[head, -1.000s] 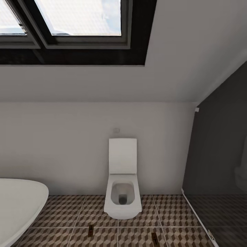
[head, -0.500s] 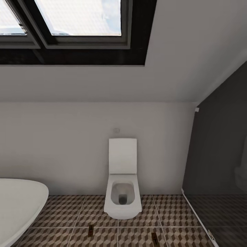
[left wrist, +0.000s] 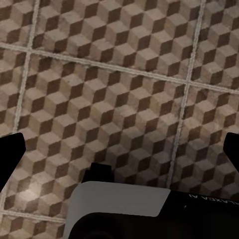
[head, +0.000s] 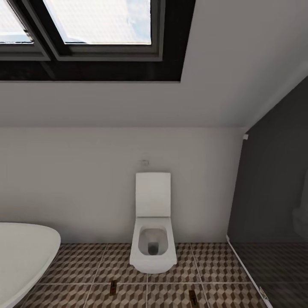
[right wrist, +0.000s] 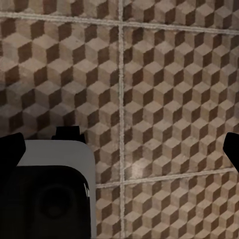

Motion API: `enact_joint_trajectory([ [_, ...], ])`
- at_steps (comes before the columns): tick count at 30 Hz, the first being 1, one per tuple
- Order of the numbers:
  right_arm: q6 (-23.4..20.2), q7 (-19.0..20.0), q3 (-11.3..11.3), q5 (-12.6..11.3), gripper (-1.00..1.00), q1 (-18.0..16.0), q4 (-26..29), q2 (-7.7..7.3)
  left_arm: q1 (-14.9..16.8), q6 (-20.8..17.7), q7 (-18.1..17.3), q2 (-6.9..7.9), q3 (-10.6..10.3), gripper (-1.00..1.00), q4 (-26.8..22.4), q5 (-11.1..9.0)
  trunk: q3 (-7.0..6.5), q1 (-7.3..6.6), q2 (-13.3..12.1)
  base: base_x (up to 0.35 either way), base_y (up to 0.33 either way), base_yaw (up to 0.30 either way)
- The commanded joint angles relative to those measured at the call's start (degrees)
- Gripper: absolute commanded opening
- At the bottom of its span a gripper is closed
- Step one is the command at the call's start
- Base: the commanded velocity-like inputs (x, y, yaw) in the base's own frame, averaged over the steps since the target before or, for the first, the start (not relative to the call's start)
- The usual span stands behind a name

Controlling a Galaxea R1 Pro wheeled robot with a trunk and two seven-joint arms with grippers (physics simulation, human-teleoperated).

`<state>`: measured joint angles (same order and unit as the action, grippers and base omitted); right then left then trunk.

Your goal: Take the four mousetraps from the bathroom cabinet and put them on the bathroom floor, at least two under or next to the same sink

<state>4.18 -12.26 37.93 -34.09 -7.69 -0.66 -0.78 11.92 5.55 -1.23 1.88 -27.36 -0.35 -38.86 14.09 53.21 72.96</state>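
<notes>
Both pincers were hanging over the bathroom floor [left wrist: 119, 89], and each one had its fingers spread wide apart with nothing between them. On the left pincer [left wrist: 119, 149] the dark fingertips [left wrist: 10, 154] sat way out at the sides of its wrist view, with only cube-pattern tile past them. Same deal on the right pincer [right wrist: 119, 149], tips wide, just tile and grout lines under it. My guess was they were empty because a trap had been put down and the arms were parked low for driving.

Two mousetraps were lying flat on the tiles in the head view, well ahead of both pincers: one mousetrap [head: 113, 287] just in front of the toilet [head: 153, 239] on the left arm's side, the other mousetrap [head: 192, 296] more toward the right arm's side, near the dark glass shower wall [head: 273, 192]. The white bathtub [head: 25, 252] sat off on the left arm's side.

Honestly, those two looked dropped by the toilet rather than by a sink, so the sink condition seemed unfinished from what I could see.
</notes>
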Motion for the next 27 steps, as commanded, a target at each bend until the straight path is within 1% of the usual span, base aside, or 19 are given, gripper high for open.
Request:
enact_joint_trajectory([
  [1, 0.22, -0.04, 0.47, -0.56, 1.00, -0.04, -0.07, 0.07, 0.03, 0.22, -0.01, 0.03, -0.49, 1.00, 0.00, -0.61, 0.07, 0.00, 0.05, 0.000, 0.000, 0.000],
  [7, 0.22, -0.04, 0.53, -0.46, 1.00, -0.04, -0.05, 0.19, 0.03, 0.37, 0.24, 0.16, -0.50, 1.00, -0.12, -0.33, 0.07, 0.00, 0.05, 0.000, 0.000, 0.000],
  [13, 0.23, -0.04, 0.52, -0.29, 1.00, -0.04, -0.05, 0.20, 0.03, 0.42, 0.31, 0.21, -0.52, 1.00, -0.19, -0.59, 0.07, 0.00, 0.05, 0.000, 0.000, 0.000],
  [27, 0.30, -0.04, 0.40, -0.05, 1.00, -0.04, -0.05, -0.04, 0.03, 0.51, 0.35, 0.39, -0.68, 1.00, -0.63, -0.02, 0.07, 0.00, 0.05, 0.000, 0.000, 0.000],
])
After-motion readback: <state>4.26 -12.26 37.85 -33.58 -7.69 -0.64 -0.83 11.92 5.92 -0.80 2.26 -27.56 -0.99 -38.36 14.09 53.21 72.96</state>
